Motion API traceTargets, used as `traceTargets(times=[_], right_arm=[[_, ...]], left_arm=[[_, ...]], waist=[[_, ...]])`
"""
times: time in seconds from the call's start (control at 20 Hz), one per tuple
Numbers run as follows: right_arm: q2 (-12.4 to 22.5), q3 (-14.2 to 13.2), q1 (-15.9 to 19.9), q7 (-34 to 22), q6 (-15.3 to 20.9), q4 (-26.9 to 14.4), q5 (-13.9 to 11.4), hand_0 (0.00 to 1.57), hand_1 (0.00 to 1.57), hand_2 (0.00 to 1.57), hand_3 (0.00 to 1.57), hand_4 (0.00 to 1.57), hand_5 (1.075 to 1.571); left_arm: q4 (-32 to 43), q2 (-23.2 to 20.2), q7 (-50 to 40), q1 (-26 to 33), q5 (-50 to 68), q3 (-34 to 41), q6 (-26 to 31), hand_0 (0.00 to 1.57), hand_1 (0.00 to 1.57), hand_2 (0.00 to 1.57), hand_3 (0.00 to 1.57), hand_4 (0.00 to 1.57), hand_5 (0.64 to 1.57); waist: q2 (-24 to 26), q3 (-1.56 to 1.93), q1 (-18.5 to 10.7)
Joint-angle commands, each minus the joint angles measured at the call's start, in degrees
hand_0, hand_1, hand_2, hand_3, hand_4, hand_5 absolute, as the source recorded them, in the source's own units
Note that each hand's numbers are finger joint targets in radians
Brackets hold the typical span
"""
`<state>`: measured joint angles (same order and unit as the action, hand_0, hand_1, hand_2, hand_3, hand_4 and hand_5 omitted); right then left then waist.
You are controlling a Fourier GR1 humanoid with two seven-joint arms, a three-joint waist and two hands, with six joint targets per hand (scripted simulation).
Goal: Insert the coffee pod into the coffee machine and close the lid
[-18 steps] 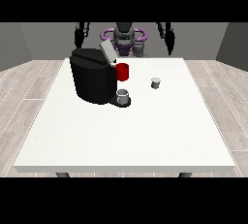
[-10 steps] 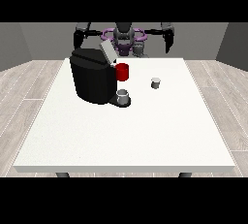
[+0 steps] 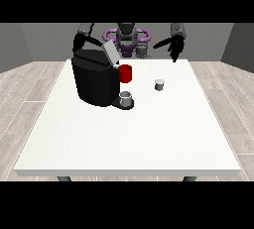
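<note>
a white table [image 3: 129, 139] carries everything here. the coffee machine [image 3: 94, 79], a bulky black body, stands near the table's far edge, towards the far corner at the view's left. its grey lid [image 3: 111, 53] is raised and tilted up over the machine's top, so the machine is open. a red part [image 3: 125, 73] sticks out of the machine's front at the side that faces the middle of the table, and below it a small grey cup [image 3: 127, 98] sits on the machine's dark base. the coffee pod [image 3: 159, 85], a small grey piece with a pale top, stands upright on the table, apart from the machine, nearer the far edge than the near one and a little towards the edge at the view's right; nothing touches it. the hand at the view's right [image 3: 174, 48] hangs in the air above the table's far edge, beyond the pod and well apart from it, with its dark fingers pointing downward and fairly straight, holding nothing. the hand at the view's left [image 3: 78, 43] is raised just behind the top of the coffee machine, close to the far corner; it is dark against the dark machine, and i cannot tell how its fingers lie or whether it touches the machine. the robot's torso [image 3: 127, 37] shows behind the far edge, between the two arms. the near half of the table shows only its white surface.
</note>
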<state>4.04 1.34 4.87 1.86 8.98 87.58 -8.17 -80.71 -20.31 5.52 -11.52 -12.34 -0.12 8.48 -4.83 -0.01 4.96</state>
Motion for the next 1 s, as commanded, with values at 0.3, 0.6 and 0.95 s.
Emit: traceTargets(times=[0.3,0.6,0.95], right_arm=[[-2.7,4.1,4.9,-3.2,0.9,1.5,-2.8,0.00,0.00,0.00,0.00,0.00,1.571],[-2.8,4.7,7.3,-5.4,-0.5,1.7,-2.9,0.00,0.00,0.00,0.00,0.00,1.571],[-1.9,0.0,12.2,-2.8,-0.1,-5.4,-1.0,0.00,0.00,0.00,0.00,0.00,1.571]], left_arm=[[14.6,-6.3,-2.6,-12.1,-6.9,1.6,2.1,0.00,0.00,0.00,0.00,0.00,1.571],[24.4,-8.7,0.2,-18.0,-8.9,3.5,3.7,0.00,0.00,0.00,0.00,0.00,1.571],[27.9,-5.9,2.2,-21.0,-16.3,0.4,-2.2,0.00,0.00,0.42,0.00,0.00,1.571]], waist=[[-7.0,-0.02,6.3],[-10.7,-0.02,7.5],[-12.2,0.01,3.7]])
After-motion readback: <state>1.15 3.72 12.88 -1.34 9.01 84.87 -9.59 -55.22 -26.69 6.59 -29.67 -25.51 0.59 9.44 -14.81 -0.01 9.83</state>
